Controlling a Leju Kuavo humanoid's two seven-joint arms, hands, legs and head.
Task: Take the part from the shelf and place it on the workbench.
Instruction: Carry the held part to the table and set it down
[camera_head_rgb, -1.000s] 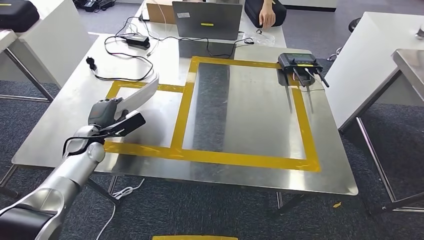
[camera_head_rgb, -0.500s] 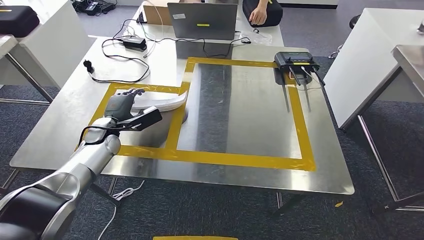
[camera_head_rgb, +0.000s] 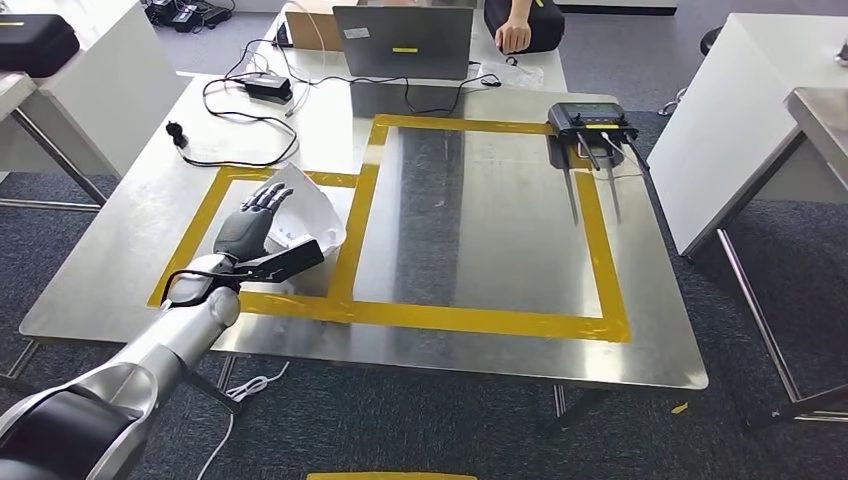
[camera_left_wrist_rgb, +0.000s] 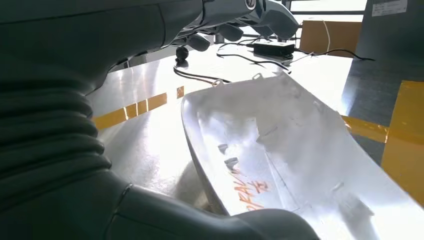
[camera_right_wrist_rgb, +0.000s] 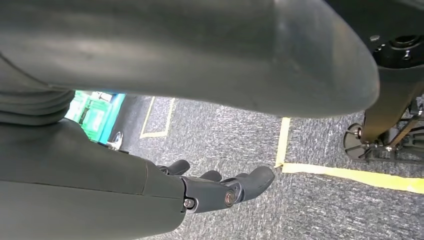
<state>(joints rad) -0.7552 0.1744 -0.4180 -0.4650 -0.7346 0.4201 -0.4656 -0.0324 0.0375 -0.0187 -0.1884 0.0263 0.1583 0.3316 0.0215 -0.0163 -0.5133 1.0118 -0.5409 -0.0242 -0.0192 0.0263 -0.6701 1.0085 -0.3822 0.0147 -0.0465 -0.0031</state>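
Note:
The white curved part (camera_head_rgb: 306, 214) lies on the steel workbench (camera_head_rgb: 480, 220), inside the small yellow-taped square (camera_head_rgb: 222, 186) at its left. My left hand (camera_head_rgb: 245, 230) hovers over the part's near end, fingers spread and lifted off it. The left wrist view has the part (camera_left_wrist_rgb: 300, 165) tilted, with an edge raised off the metal and orange writing on it. There the dark fingers (camera_left_wrist_rgb: 270, 15) stand well above it, while the thumb (camera_left_wrist_rgb: 250, 225) covers its near edge. My right hand (camera_right_wrist_rgb: 220, 192) hangs over the grey carpet with nothing in it, fingers loosely apart.
A black router (camera_head_rgb: 590, 124) with antennas sits on the large taped square's far right corner. A laptop (camera_head_rgb: 405, 40), a power adapter (camera_head_rgb: 270, 86) and cables (camera_head_rgb: 240, 150) crowd the far side. A person's hand (camera_head_rgb: 515, 36) rests on a black bag there. White tables flank the bench.
My left hand swung the part round and lowered it into the small taped square, and its fingers have since spread off it. The camera shifted slightly at first.

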